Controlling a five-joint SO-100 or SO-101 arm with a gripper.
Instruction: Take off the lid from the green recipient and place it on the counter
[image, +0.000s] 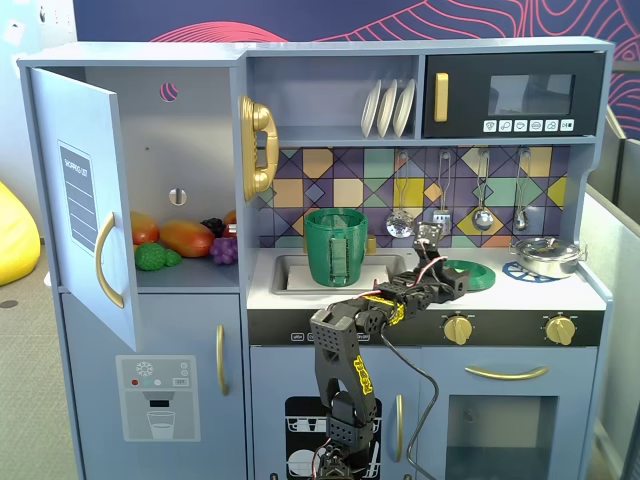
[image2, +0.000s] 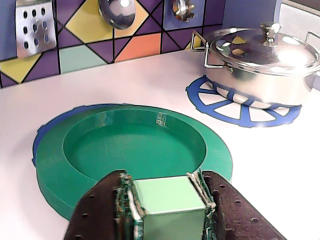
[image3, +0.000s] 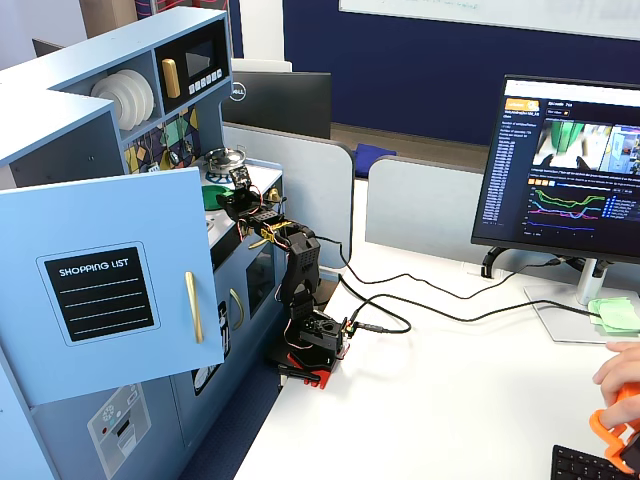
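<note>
The green recipient (image: 336, 246) stands upright in the sink, open at the top. To its right in a fixed view, the round green lid (image: 476, 273) lies flat on the counter (image: 500, 292). The wrist view shows the lid (image2: 135, 145) as a wide disc with a raised rim, resting on a blue burner ring on the counter (image2: 270, 165). My gripper (image2: 163, 181) is at its near edge, shut on the pale green block handle, with a finger pressed on each side. The gripper (image: 456, 284) reaches in low over the counter's front edge.
A lidded silver pan (image2: 260, 60) sits on the other blue burner ring (image2: 235, 107), close to the lid's right. Ladles and a spatula (image2: 32, 22) hang on the tiled back wall. The fridge door (image: 85, 200) stands open at the left, with toy fruit inside.
</note>
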